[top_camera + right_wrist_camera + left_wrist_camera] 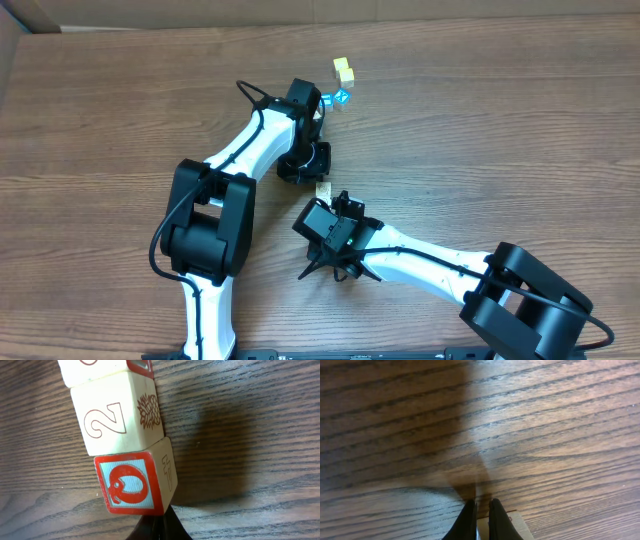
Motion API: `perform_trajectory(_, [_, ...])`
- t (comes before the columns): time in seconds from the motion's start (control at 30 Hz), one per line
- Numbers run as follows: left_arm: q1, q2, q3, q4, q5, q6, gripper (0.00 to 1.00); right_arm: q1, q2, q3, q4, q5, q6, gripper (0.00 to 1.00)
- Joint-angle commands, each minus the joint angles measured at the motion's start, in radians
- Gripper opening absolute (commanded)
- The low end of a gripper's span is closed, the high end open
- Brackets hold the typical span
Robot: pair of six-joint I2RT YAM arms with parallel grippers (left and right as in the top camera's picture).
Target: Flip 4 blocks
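Right fingers point(160, 531) fill the bottom edge of the right wrist view as one dark wedge. They are pressed together with nothing between them, and their tip sits just under the lower edge of the Q block point(134, 482). That block has a red frame around a pale blue field, with a red letter that reads as a Q. Its side face shows an outlined figure that looks like a 4.

Touching it above is the 2 block point(117, 417), with a red-outlined 2 on one face and a brown spiky drawing on the next. The third block point(100, 370) touches that one in the same row and is cut off by the top of the view. Only a scrap of red frame and a red curve show, too little to read. Bare desk point(250, 435) runs from the row to the right edge of the view.

Left fingers point(467, 522) are drawn together too, with a mere sliver between the tips. They hang low over a pale block point(516, 524) whose corner peeks out beneath them; whether they touch it I cannot tell. Wood grain runs ahead of them to the far edge of the view.

From overhead, both sets of fingers meet near the desk's middle, with one whitish block point(323, 187) showing between them. Yellow cubes point(344, 68) and blue cubes point(335, 98) sit just beyond the left fingers, toward the far edge. Wide wood stretches out to the desk's right and left edges.
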Motion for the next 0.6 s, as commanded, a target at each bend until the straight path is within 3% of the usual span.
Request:
perform_trajectory(0.0, [-0.008, 0.011, -0.013, -0.006, 0.0, -0.038, 0.04, -0.02, 0.011, 0.0, 0.015, 0.042, 0.002, 0.05])
perform_trajectory(0.3, [-0.003, 0.011, 0.005, 0.016, -0.006, -0.038, 0.04, -0.02, 0.011, 0.001, 0.018, 0.033, 0.001, 0.14])
perform_trajectory(0.57, [0.0, 0.011, 0.018, 0.017, -0.006, -0.037, 0.04, -0.02, 0.011, 0.002, 0.018, 0.012, 0.001, 0.15])
